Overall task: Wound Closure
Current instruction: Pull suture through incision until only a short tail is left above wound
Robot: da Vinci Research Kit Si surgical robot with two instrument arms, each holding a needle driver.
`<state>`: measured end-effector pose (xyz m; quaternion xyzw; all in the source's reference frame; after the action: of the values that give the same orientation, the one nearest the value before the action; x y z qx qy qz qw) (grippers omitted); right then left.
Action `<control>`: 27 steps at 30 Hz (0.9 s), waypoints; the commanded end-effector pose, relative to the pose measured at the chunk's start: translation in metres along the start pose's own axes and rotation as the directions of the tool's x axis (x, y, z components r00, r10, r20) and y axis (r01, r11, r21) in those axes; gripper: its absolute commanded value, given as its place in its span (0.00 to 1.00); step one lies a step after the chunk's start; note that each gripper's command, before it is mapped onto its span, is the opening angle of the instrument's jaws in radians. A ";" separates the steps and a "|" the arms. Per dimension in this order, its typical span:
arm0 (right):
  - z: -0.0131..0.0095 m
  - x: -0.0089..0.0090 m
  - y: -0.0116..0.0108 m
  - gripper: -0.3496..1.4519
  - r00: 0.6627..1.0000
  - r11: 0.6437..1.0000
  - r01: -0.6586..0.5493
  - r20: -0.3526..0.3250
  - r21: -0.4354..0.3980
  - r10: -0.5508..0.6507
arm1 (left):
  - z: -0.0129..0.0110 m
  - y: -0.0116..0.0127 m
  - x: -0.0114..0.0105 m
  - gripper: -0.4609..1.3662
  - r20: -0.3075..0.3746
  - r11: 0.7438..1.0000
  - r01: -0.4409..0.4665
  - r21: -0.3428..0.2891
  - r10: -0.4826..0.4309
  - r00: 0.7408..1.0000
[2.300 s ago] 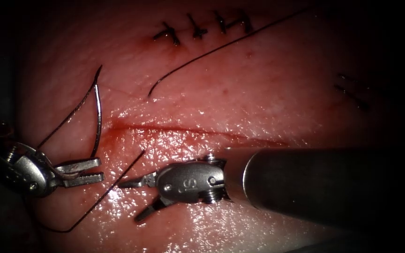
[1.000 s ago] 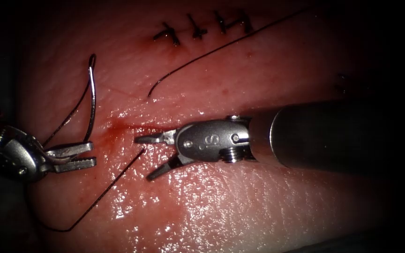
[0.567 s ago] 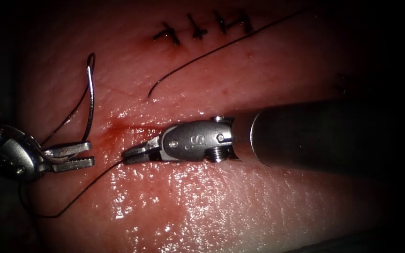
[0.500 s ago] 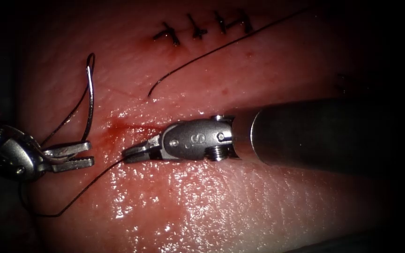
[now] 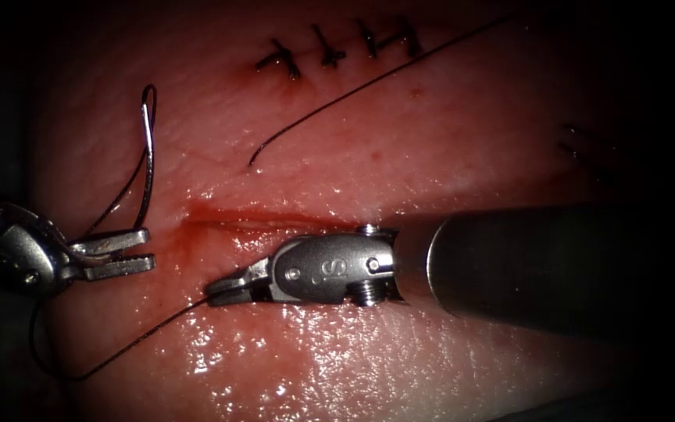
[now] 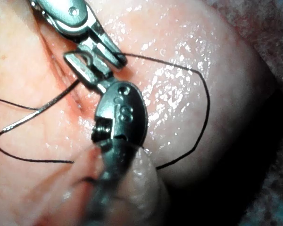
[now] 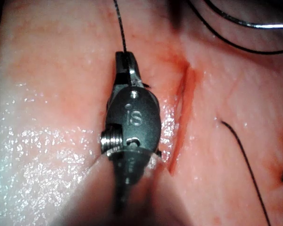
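Endoscope view, left hand (image 5: 123, 254) gripping needle (image 5: 148, 160) end, right hand (image 5: 224, 289) clamped on thread (image 5: 130, 345) below cut (image 5: 275, 219).

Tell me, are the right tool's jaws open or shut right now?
Shut. The right tool has its jaws pressed together on the thread's end, below the cut.

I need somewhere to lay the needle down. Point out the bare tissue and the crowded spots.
Bare: the tissue between the cut and the loose thread end. Crowded: the cut's left end, with the left pincer holding the needle, and the right pincer gripping thread.
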<state>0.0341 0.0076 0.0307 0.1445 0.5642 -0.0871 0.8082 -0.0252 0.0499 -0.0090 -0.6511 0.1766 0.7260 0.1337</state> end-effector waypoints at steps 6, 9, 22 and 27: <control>0.0017 0.0017 -0.0034 0.00 0.999 0.998 0.041 0.021 0.053 -0.042 | 0.0001 -0.0003 0.0001 0.06 -0.003 1.000 0.004 -0.006 -0.004 1.000; 0.0025 0.0024 -0.0050 0.00 0.999 0.997 0.027 0.031 0.073 -0.029 | 0.0001 -0.0004 0.0001 0.06 -0.004 1.000 0.004 -0.003 -0.004 1.000; 0.0088 0.0055 -0.0119 0.00 0.998 0.951 -0.060 0.030 0.303 0.053 | 0.0001 -0.0004 0.0000 0.06 -0.006 1.000 0.003 -0.001 -0.003 1.000; 0.0098 0.0063 -0.0125 0.00 0.998 0.933 -0.058 0.016 0.354 0.056 | 0.0000 -0.0003 0.0000 0.06 -0.006 1.000 0.002 -0.001 -0.002 1.000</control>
<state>0.0413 -0.0073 0.0261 0.3036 0.5329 -0.1667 0.7720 -0.0250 0.0502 -0.0090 -0.6531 0.1784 0.7233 0.1358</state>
